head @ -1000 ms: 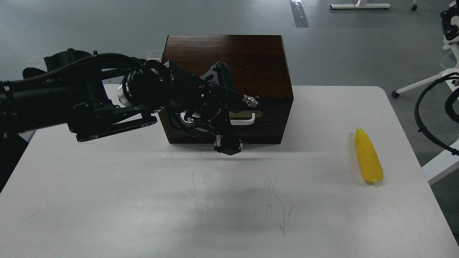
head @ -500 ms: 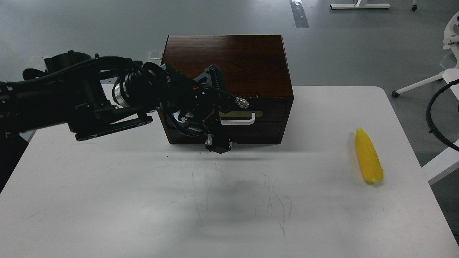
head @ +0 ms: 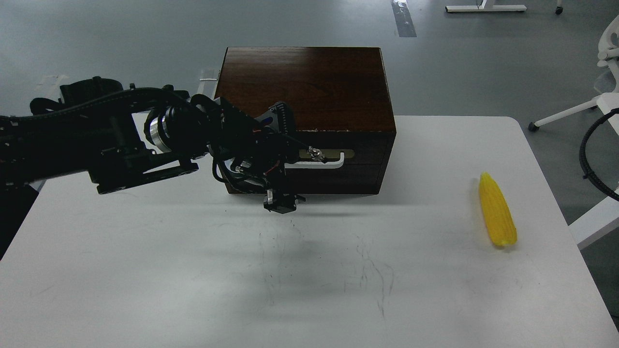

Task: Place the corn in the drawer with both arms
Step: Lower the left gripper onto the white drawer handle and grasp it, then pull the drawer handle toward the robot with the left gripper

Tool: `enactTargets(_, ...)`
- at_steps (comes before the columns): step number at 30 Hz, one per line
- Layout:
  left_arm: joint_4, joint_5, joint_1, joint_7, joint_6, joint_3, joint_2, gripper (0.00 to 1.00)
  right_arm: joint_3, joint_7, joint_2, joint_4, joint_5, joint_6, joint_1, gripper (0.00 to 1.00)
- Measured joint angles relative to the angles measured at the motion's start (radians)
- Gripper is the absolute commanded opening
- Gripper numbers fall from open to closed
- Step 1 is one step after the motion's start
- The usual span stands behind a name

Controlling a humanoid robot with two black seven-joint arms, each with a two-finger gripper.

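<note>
The yellow corn (head: pixel 497 217) lies on the white table (head: pixel 193 280) at the right, far from both arms. The dark brown box (head: pixel 304 87) stands at the table's back middle. Its drawer (head: pixel 358 170) is closed, and its white bar handle (head: pixel 331 165) and brass plate show. My left arm reaches in from the left, and its gripper (head: pixel 280 203) hangs low in front of the drawer's left part, covering the left part of the handle. It is dark and small, so its fingers cannot be told apart. Of the right arm only a black cable (head: pixel 586 159) shows at the right edge.
The box covers the back middle of the table. The table's right edge runs just past the corn. White chair legs (head: pixel 570 113) and a white frame (head: pixel 595 220) stand on the floor to the right.
My left arm has drawn back to the left, and its gripper has moved left along the drawer front, uncovering more of the handle. The corn has not moved.
</note>
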Motion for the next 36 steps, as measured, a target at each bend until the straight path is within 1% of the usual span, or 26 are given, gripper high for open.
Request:
enactTargets(4, 0.001, 0.002, 0.001, -0.012, 0.0, 0.002, 0.0, 0.85, 0.0, 0.0, -0.001, 0.0, 0.0, 0.0, 0.0, 1.0)
enactTargets(6, 0.0, 0.003, 0.0, -0.019, 0.0, 0.002, 0.0, 0.78, 0.0, 0.0, -0.001, 0.0, 0.0, 0.0, 0.0, 1.0)
enactTargets(11, -0.016, 0.004, -0.008, -0.044, 0.0, 0.0, -0.002, 0.74, 0.001, 0.0, -0.001, 0.001, 0.0, 0.0, 0.0, 1.0)
enactTargets(13, -0.021, 0.004, -0.011, -0.052, 0.0, 0.0, -0.001, 0.69, 0.001, 0.0, -0.001, 0.001, 0.0, 0.0, 0.0, 1.0)
enactTargets(14, -0.022, 0.004, -0.012, -0.055, 0.0, 0.0, -0.001, 0.62, 0.001, 0.0, -0.001, 0.0, 0.0, 0.0, 0.0, 1.0)
enactTargets(17, -0.027, 0.004, -0.013, -0.06, 0.0, 0.0, -0.001, 0.53, 0.001, 0.0, -0.001, -0.001, 0.0, 0.0, 0.0, 1.0)
enactTargets(21, -0.049, 0.005, -0.015, -0.062, 0.0, 0.002, 0.004, 0.52, 0.001, 0.0, -0.001, -0.003, 0.0, 0.0, 0.0, 1.0)
enactTargets(25, -0.082, 0.005, -0.018, -0.074, 0.0, 0.018, 0.013, 0.53, 0.001, 0.0, -0.001, -0.003, -0.001, 0.0, 0.0, 1.0)
enactTargets(30, -0.122, 0.005, -0.028, -0.075, 0.0, 0.026, 0.021, 0.53, 0.001, 0.0, -0.001, -0.003, -0.002, 0.0, 0.0, 1.0)
enactTargets(33, -0.155, 0.001, -0.039, -0.094, -0.001, 0.028, 0.035, 0.53, 0.001, 0.0, -0.001, -0.003, -0.002, 0.0, 0.0, 1.0)
enactTargets(36, -0.198, -0.002, -0.047, -0.098, -0.001, 0.027, 0.049, 0.53, 0.001, 0.0, -0.001, -0.003, -0.002, 0.0, 0.0, 1.0)
